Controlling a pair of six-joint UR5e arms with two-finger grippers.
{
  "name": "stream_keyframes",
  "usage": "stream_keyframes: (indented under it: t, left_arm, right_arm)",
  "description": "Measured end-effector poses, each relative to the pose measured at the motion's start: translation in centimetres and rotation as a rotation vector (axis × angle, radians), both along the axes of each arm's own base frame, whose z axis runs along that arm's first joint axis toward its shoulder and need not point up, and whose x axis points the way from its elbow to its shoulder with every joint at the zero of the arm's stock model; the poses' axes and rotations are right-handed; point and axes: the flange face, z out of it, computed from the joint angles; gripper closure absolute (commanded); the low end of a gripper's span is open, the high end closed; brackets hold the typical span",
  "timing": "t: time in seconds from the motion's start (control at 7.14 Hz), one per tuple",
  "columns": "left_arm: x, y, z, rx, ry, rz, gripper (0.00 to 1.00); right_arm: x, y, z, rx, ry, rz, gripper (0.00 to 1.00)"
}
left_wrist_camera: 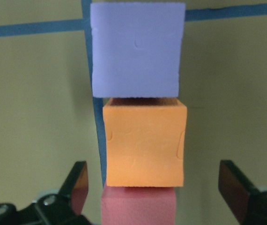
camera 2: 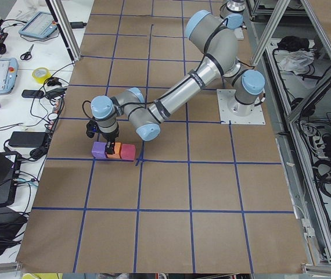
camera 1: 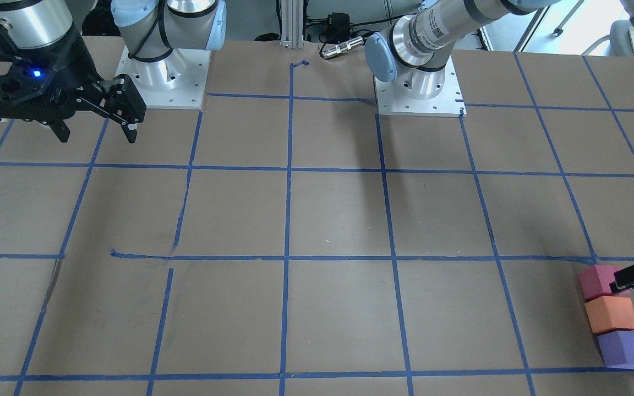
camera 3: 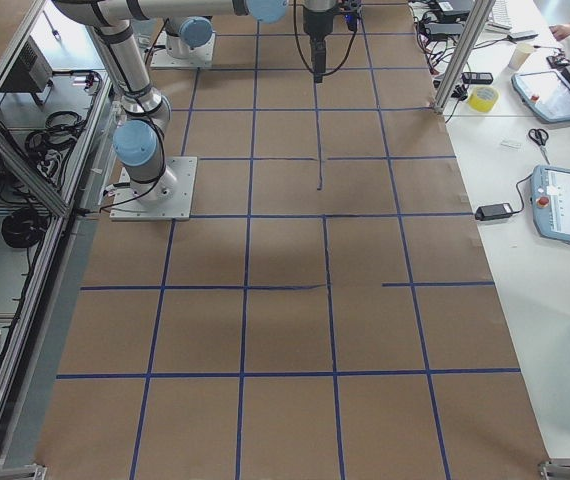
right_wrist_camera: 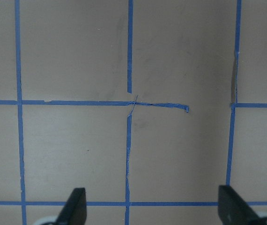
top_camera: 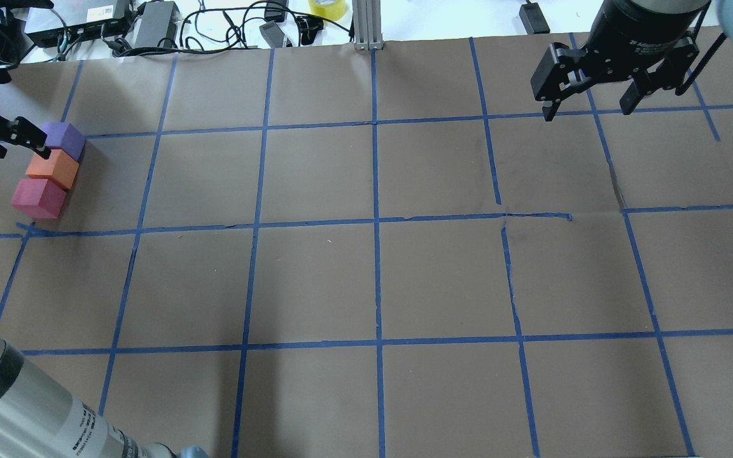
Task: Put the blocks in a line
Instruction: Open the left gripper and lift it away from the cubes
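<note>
Linear arrangement, seen from overhead.
The purple block (top_camera: 64, 138) and red-pink block (top_camera: 39, 197) were set against opposite sides of the orange block (top_camera: 53, 168); the left gripper (top_camera: 20, 147) was spread near it, the right gripper (top_camera: 587, 109) spread well away.

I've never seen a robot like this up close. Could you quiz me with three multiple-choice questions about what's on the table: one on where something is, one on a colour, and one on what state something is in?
1. On which side of the brown gridded table does the row of three small foam-like cubes lie?
A. the robot's left
B. the centre
C. the robot's right

2. What colour is the middle cube of that row?
A. purple
B. red-pink
C. orange

3. How is the black two-finger right gripper?
A. shut on a cube
B. open and empty
C. shut and empty

Answers:
1 A: the row lies at the overhead view's left edge, which is the robot's left.
2 C: the orange cube lies between the purple cube and the red-pink cube.
3 B: its fingers stand wide apart over bare table.
</note>
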Motion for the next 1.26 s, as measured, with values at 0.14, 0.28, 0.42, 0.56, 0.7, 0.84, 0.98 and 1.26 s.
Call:
stream_keyframes:
  t: [0.14,0.28,0.42,0.56,0.7,0.84,0.98,1.26]
  left_arm:
    - [-1.9,2.5,5.8,0.019,0.014,-0.002,0.0]
    - [-4.3,5.3,11.3,0.024,0.019,-0.004,0.0]
    - [-7.3,7.6,15.4,0.02,0.017,-0.006,0.0]
    - [-11.4,8.5,17.8,0.009,0.012,0.012,0.0]
    - [-16.6,8.3,19.3,-0.006,0.007,0.051,0.0]
    - [-22.1,8.2,20.2,-0.017,0.005,0.084,0.0]
    - [-28.1,8.7,20.9,-0.023,0.006,0.097,0.0]
    - [-37.8,10.5,21.0,-0.044,0.005,0.048,0.0]
  right_arm:
    - [0.0,0.0,0.0,0.0,0.0,0.0,0.0]
    - [0.0,0.0,0.1,0.0,0.0,-0.001,0.0]
    - [-0.1,0.0,0.1,0.0,0.0,0.0,0.0]
    - [-0.1,0.0,0.1,0.0,0.0,0.0,0.0]
    - [-0.1,0.0,0.1,0.0,0.0,-0.001,0.0]
    - [-0.1,0.0,0.0,0.0,0.0,-0.001,0.0]
    - [-0.1,0.0,0.0,0.0,0.0,-0.001,0.0]
    - [-0.1,0.0,0.1,-0.002,0.0,-0.002,0.0]
